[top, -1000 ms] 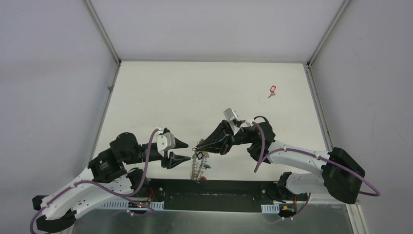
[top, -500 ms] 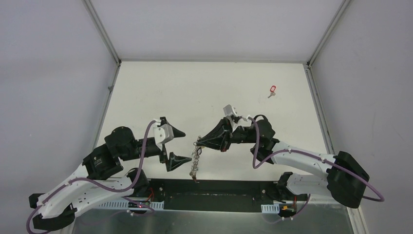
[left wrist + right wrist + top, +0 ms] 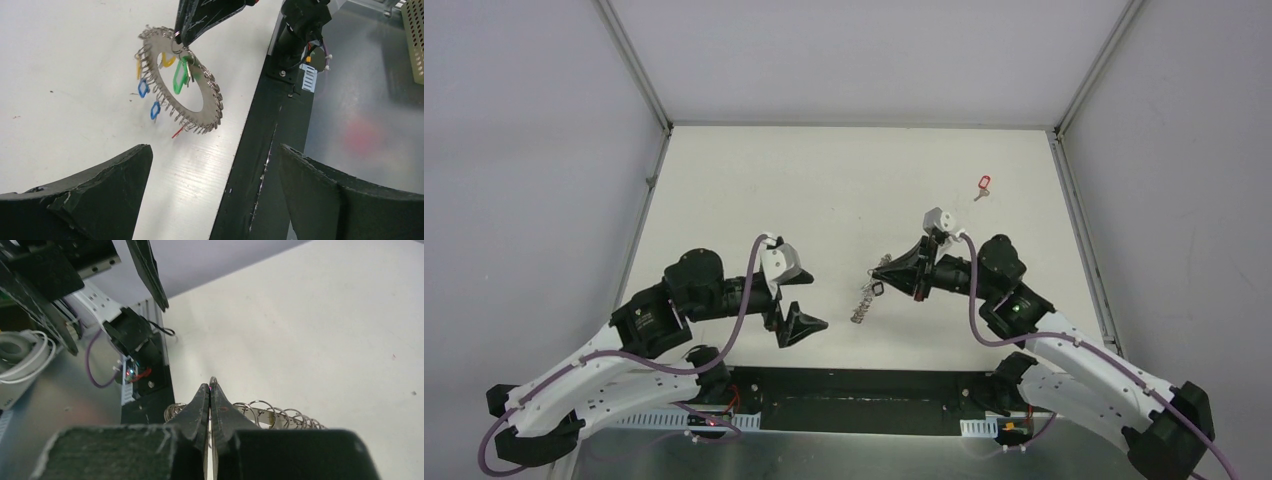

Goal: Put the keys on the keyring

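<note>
The keyring (image 3: 161, 80), a dark grey ring fringed with small silver rings, hangs tilted above the table. Keys with green (image 3: 180, 77), yellow (image 3: 167, 61) and blue (image 3: 143, 88) tags dangle from it. My right gripper (image 3: 210, 389) is shut on a small ring at the keyring's upper edge (image 3: 280, 415). In the top view the keyring (image 3: 864, 300) hangs below the right gripper (image 3: 881, 277). My left gripper (image 3: 809, 300) is open and empty, a short way left of the keyring, its fingers (image 3: 100, 190) spread wide. A red-tagged key (image 3: 984, 185) lies alone on the table at the far right.
The black base rail (image 3: 260, 150) runs along the table's near edge, just below the hanging keyring. Metal frame posts (image 3: 639, 75) rise at the table's back corners. The left arm's finger (image 3: 147, 270) shows at the top of the right wrist view.
The left gripper opened wide and stayed nearly in place. The right gripper carried the keyring down and to the right, away from the near edge.
</note>
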You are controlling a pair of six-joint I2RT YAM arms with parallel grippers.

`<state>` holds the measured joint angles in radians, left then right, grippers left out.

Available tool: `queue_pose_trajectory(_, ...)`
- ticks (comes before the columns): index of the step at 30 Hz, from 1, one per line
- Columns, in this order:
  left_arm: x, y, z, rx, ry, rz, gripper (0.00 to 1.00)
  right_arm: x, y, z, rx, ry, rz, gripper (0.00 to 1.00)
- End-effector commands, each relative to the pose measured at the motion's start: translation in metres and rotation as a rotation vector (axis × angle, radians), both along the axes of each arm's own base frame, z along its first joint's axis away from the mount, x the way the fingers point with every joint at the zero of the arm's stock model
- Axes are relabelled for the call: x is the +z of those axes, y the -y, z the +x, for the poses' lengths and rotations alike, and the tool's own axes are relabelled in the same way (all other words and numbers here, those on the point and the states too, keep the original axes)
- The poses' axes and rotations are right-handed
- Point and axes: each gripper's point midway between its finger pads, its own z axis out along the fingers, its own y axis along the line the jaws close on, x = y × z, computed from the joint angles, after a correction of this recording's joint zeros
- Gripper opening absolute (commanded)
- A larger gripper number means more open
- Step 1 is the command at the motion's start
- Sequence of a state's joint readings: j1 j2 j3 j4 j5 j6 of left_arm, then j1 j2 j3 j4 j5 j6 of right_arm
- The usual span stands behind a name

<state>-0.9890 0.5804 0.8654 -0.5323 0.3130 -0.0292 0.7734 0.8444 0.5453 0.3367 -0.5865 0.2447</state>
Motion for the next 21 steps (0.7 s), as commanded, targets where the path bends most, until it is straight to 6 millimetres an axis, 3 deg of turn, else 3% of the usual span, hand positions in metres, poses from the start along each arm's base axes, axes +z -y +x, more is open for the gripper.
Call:
queue_pose_trajectory(1, 0.012, 0.006, 0.006, 0.023, -0.009, -0.021, 0.99, -0.012, 0.024, -0.003, -0.043, 0.030, -0.119, 0.00)
queue_pose_trajectory(5, 0.006, 0.009, 0.010, 0.035, -0.020, -0.003, 0.99, -0.031, 0.038, -0.001, -0.093, -0.006, -0.224, 0.00)
queue_pose_trajectory(9, 0.001, 0.011, 0.012, 0.046, -0.040, 0.000, 0.99, -0.049, 0.040, 0.012, -0.143, -0.040, -0.294, 0.00)
queue_pose_trajectory(21, -0.006, 0.011, 0.013, 0.086, -0.111, -0.039, 0.99, -0.092, -0.029, 0.066, 0.000, -0.108, -0.414, 0.00)
